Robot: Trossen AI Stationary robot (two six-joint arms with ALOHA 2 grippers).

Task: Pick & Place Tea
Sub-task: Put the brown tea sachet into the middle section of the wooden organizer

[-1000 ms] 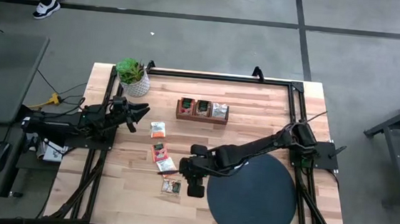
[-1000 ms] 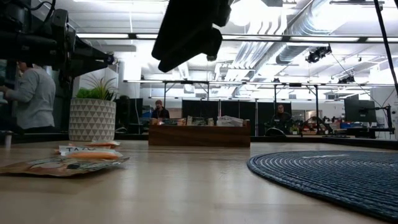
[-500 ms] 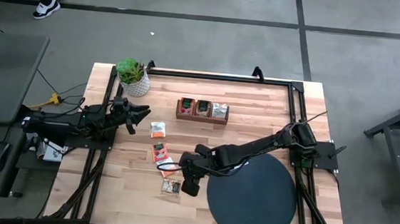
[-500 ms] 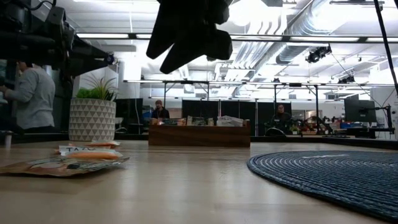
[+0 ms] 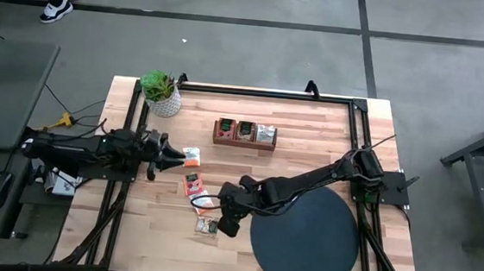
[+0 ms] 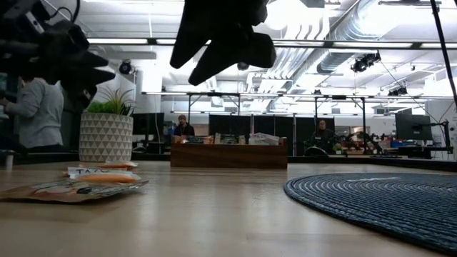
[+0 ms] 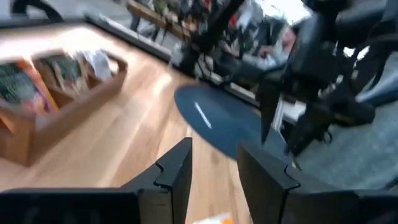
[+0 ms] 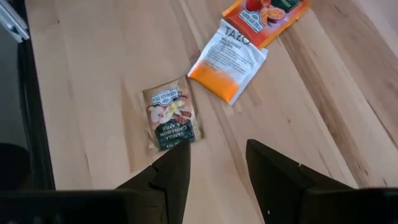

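Four loose sachets: I count four on the bare desk (image 5: 310, 154), all on its left half, none on the black disc (image 5: 305, 236).
Right tool (image 5: 222, 223): mine, hanging above the desk at the disc's left edge, fingers (image 8: 176, 167) parted by a narrow gap and holding nothing.
Vanilla sachet (image 8: 170, 121): flat on the wood just ahead of my right fingertips, apart from them; nearest the front edge in the high view (image 5: 207, 226).
White-and-orange sachet (image 8: 228, 60): just beyond the vanilla one, lying askew.
Orange-red sachet (image 8: 266, 14): next one out, its corner overlapping the white-and-orange one.
Left tool (image 5: 174, 153): mine, reaching in from the desk's left side, fingers (image 7: 176, 173) a narrow gap apart, empty.
Orange sachet (image 5: 191, 157): flat on the desk, well below my left fingertips; not touching them.
Wooden tray (image 5: 245, 134): well behind the loose sachets, three compartments, each holding sachets.
Potted plant (image 5: 162, 92): far left corner of the desk.
Person (image 6: 37, 111): in the room beyond the desk, low view, left.
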